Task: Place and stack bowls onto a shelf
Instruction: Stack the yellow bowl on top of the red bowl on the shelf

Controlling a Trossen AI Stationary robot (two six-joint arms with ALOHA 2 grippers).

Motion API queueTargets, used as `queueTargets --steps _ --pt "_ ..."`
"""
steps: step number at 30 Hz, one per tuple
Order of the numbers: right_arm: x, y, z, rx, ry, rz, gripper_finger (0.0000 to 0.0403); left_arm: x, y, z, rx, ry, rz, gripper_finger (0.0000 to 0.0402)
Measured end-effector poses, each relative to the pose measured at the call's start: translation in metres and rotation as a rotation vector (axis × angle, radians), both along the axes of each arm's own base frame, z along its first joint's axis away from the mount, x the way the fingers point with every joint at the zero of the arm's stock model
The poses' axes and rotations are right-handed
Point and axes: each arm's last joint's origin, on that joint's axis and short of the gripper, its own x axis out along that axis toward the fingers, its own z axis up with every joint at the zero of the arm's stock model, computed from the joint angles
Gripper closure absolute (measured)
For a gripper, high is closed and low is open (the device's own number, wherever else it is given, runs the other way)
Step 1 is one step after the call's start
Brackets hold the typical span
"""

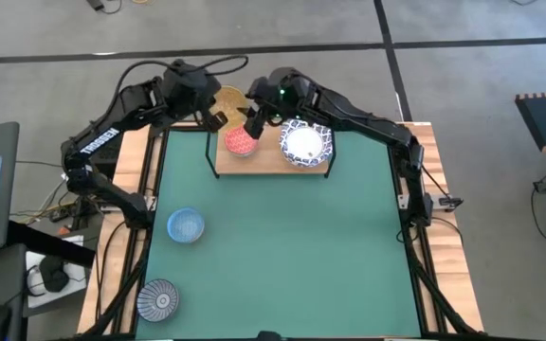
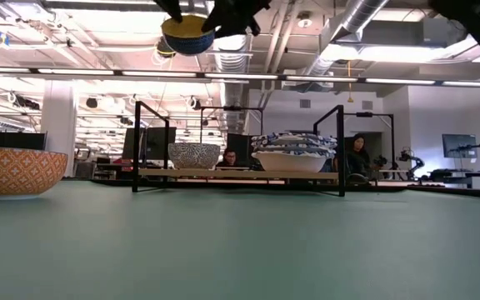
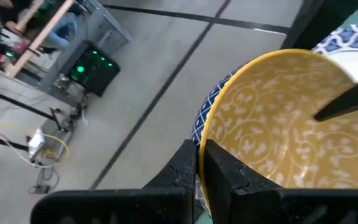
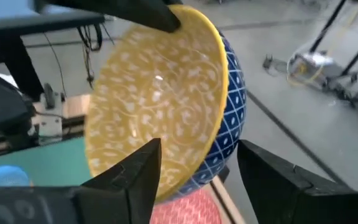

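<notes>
Dark jointed arms, black cables

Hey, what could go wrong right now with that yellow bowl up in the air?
The left claw pinches only the rim of the yellow bowl, so it might slip and fall. The open right claw straddles the same bowl; a mistimed handover could drop it. Below sits the red bowl on the shelf, which it could hit.

White capital lettering reading "TROSSEN" runs along the dark upper link of the left arm (image 1: 100, 144), well back from its jaws, seen from above. No other text, label or number is legible anywhere.
</notes>
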Motion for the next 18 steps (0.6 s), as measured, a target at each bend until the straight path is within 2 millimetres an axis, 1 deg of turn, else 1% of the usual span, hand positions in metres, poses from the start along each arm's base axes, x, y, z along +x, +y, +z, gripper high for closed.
queueTargets --steps 3,5,8,11,13,14,18 --pt "0.003 -0.004 -0.008 0.018 0.018 -0.02 0.0193 0.005 -0.002 -0.003 -0.019 -0.012 -0.005 0.0402" --pt "0.006 -0.007 -0.012 0.025 0.017 -0.036 0.0217 0.005 -0.003 -0.003 -0.029 -0.032 0.003 0.0401" --pt "0.005 -0.012 -0.016 0.061 0.027 -0.059 0.0265 0.007 -0.004 -0.003 -0.064 -0.079 -0.008 0.0401" --pt "0.008 -0.018 -0.024 0.084 0.037 -0.085 0.0323 0.011 -0.004 -0.007 -0.108 -0.129 -0.026 0.04" --pt "0.006 -0.021 -0.031 0.095 0.088 -0.092 0.0358 0.013 -0.004 -0.011 -0.129 -0.135 -0.021 0.0399" --pt "0.005 -0.022 -0.033 0.1 0.101 -0.099 0.0364 0.014 -0.004 -0.013 -0.14 -0.141 -0.022 0.0399" --pt "0.003 -0.027 -0.028 0.107 0.062 -0.112 0.0364 0.015 -0.003 -0.018 -0.153 -0.127 -0.022 0.04"
